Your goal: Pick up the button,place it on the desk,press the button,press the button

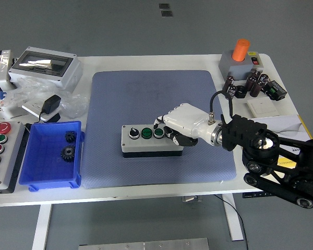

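fingers [163, 123] of right hand [181, 124] curled, resting on button box [152, 141]

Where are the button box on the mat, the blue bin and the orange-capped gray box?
button box [144, 145], head view, on its gray front-top face near the left green button
blue bin [48, 180], head view, on its near rim
orange-capped gray box [233, 65], head view, on its gray top
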You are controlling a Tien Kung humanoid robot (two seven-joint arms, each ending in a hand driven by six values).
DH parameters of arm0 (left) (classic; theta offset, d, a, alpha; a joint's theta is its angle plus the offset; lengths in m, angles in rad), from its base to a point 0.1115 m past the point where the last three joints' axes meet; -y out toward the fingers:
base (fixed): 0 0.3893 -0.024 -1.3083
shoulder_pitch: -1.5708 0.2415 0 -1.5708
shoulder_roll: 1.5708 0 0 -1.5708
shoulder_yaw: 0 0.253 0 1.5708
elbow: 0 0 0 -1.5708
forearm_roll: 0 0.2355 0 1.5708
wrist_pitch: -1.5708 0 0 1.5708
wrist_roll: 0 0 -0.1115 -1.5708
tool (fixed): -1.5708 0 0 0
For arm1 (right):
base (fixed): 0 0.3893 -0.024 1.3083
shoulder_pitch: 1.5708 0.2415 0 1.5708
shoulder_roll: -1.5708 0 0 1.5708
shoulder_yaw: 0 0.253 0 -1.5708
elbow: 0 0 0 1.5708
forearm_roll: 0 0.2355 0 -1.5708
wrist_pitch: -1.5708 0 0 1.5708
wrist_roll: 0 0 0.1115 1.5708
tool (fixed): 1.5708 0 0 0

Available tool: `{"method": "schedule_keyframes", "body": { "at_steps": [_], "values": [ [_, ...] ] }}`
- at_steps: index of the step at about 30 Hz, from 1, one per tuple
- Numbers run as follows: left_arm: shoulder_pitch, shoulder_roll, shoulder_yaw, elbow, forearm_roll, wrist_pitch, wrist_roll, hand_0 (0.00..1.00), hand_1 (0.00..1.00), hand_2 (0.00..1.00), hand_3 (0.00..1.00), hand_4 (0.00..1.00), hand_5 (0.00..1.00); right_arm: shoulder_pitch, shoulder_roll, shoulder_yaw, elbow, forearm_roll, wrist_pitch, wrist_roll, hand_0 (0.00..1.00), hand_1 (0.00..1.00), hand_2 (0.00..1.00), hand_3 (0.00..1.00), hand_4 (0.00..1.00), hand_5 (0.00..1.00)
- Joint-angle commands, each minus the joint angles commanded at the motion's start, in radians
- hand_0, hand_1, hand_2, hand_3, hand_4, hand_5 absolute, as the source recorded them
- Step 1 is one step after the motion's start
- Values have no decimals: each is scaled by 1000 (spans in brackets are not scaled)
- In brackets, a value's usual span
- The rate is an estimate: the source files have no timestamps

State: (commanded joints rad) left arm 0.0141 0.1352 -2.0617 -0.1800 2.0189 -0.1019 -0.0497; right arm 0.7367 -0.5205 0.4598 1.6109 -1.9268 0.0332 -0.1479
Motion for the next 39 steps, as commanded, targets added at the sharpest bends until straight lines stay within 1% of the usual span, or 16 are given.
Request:
{"method": "schedule_keyframes", "body": {
  "at_steps": [3,4,6,9,10,12,15,16,21,22,30,34,39],
  "values": [
    [0,0,-1,0,2,-1,2,729,746,594,595,551,188,-19,-13,65,29,77,-35,34,376,243,240,729,19,113],
    [1,0,-1,0,4,-1,3,726,746,593,593,548,185,-26,-15,83,32,98,-35,39,359,241,241,724,98,149],
    [1,-1,-2,0,6,-2,4,726,746,593,593,548,185,-36,-12,117,28,146,-21,36,359,241,241,724,98,149],
    [-1,-1,-4,0,8,-3,4,726,746,593,593,548,185,-39,5,123,-4,141,-11,20,359,241,241,724,98,149],
    [-2,-1,-4,0,9,-3,4,726,747,591,589,541,182,-40,10,122,-14,132,-9,15,357,301,326,730,585,243],
    [-3,-1,-3,0,9,-3,5,726,747,591,589,541,182,-40,29,119,-43,89,7,-5,357,301,326,730,585,243],
    [-4,-1,-3,0,10,-4,5,726,747,591,589,541,182,-40,46,116,-63,47,31,-26,357,301,326,730,585,243],
    [-4,-1,-3,0,10,-4,6,725,747,590,588,537,175,-40,50,116,-66,39,38,-31,951,998,998,998,998,477],
    [-4,-1,-3,0,10,-5,7,725,747,590,588,537,175,-40,59,116,-65,32,65,-52,951,998,998,998,998,477],
    [-5,-1,-3,0,10,-6,7,726,747,588,586,533,175,-39,59,115,-64,37,69,-53,998,998,998,998,998,401],
    [-5,-3,-6,0,13,-6,8,726,747,588,587,533,174,-41,62,104,-59,88,111,-72,998,998,998,998,998,395],
    [-5,-3,-11,0,17,-6,10,726,747,589,587,534,173,-40,78,78,-84,70,114,-86,998,998,998,998,998,401],
    [-6,-3,-14,0,20,-6,10,726,747,589,587,534,173,-36,125,17,-158,34,93,-100,998,998,998,998,998,401]
  ]
}}
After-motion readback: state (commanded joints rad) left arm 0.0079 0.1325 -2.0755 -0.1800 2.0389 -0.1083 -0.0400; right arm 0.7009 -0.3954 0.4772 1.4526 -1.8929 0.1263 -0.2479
